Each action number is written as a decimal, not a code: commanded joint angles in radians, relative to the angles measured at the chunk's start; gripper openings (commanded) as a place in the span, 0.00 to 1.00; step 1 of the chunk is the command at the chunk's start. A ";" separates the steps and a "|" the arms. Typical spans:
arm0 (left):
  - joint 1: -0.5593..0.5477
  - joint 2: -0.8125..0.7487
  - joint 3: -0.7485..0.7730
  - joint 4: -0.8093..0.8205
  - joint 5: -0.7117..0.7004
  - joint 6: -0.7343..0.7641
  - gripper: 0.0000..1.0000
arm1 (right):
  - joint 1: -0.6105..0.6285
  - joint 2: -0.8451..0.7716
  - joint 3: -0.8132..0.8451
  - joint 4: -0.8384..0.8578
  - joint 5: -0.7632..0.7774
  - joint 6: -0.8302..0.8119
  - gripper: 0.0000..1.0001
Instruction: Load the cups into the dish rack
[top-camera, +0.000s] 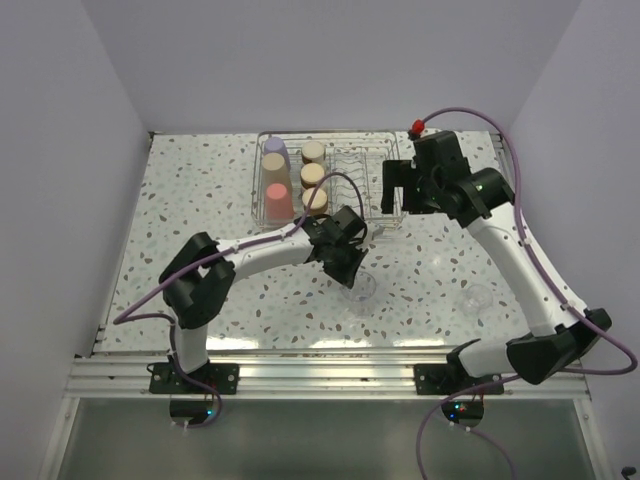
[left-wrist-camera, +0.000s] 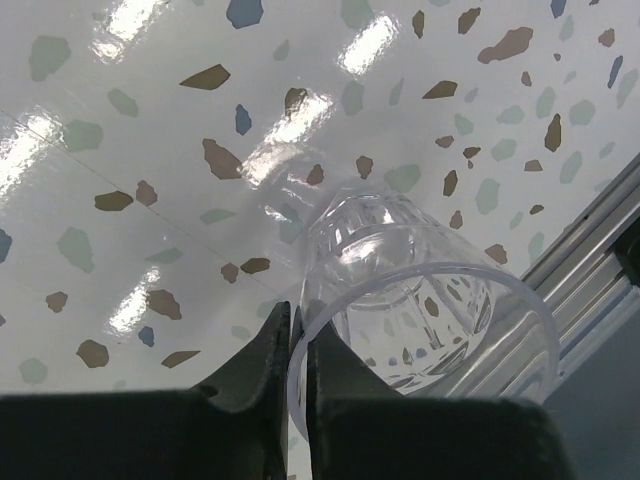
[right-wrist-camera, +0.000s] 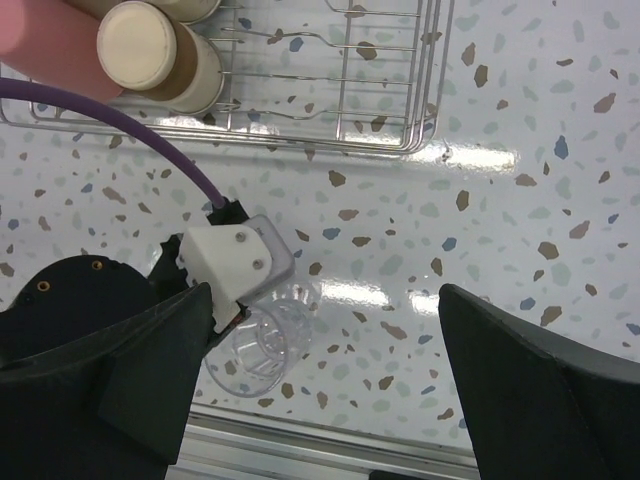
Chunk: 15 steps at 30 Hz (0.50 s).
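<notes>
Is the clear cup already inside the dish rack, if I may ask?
No, the clear cup is over the tabletop, apart from the dish rack, with the left claw pinching its rim.

Bright overhead light, glare on table (left-wrist-camera: 300, 110)

The tabletop (top-camera: 200, 200) is glossy white, flecked with brown, green and blue chips. A metal rail (top-camera: 330, 372) runs along its near edge; pale walls (top-camera: 60, 150) stand round it.

One dish rack (top-camera: 352, 165), seven cups (top-camera: 277, 199), perhaps eight.
</notes>
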 joint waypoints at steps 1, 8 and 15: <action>0.001 -0.043 0.020 0.010 -0.035 -0.008 0.00 | -0.002 0.014 0.073 0.010 -0.028 0.002 0.98; 0.077 -0.147 0.108 -0.018 -0.047 -0.048 0.00 | -0.004 0.057 0.157 0.015 -0.065 0.028 0.98; 0.231 -0.291 0.157 0.003 0.014 -0.054 0.00 | -0.004 0.157 0.375 0.012 -0.122 0.088 0.98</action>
